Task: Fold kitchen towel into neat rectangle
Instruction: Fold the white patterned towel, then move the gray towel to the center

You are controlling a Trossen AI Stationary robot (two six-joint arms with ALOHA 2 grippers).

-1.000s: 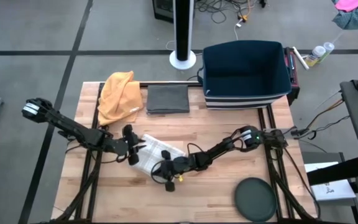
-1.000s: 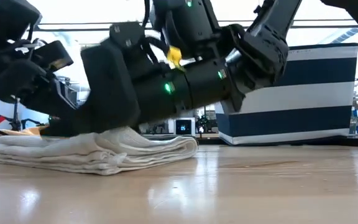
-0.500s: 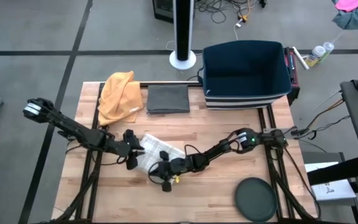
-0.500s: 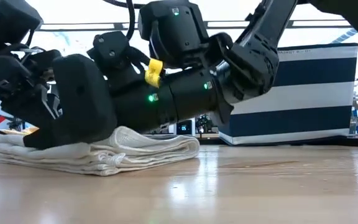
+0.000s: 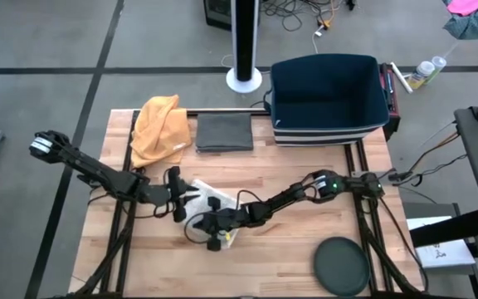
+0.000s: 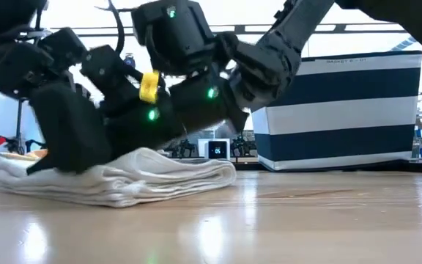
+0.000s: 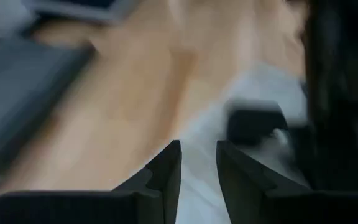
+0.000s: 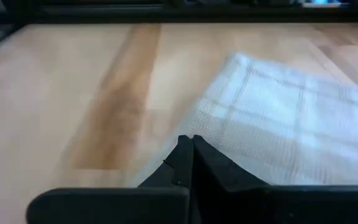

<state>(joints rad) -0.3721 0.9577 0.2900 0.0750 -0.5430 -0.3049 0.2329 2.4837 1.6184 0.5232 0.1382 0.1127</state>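
The white kitchen towel [image 5: 212, 202] lies folded in several layers on the wooden table, a flat stack in the low view [image 6: 160, 176]. My right gripper [image 5: 196, 227] reaches in from the table's right, shut, its fingers [image 8: 191, 148] low on the towel's left part. My left gripper [image 5: 189, 199] hangs just above the towel's left end. Its fingers [image 7: 197, 163] stand a little apart with nothing between them, and the towel [image 7: 253, 93] shows beyond them. My right gripper lays its shut fingers [image 6: 61, 150] on the top layer of the folded towel near its left end [image 6: 20, 170]. They come slanting down from the table's right. The towel lies flat on the table under them, its right end [image 6: 222, 174] free.
An orange cloth [image 5: 160, 129] and a folded grey cloth [image 5: 224, 131] lie at the far edge. A dark blue bin with white stripes [image 5: 329, 100] stands at the far right. A dark round disc [image 5: 340, 266] lies near the front right corner.
My right gripper has slid toward the table's left along the top of the towel, staying shut and low. My left gripper has risen off the towel's left end and tipped. The towel has stayed in place, folded.
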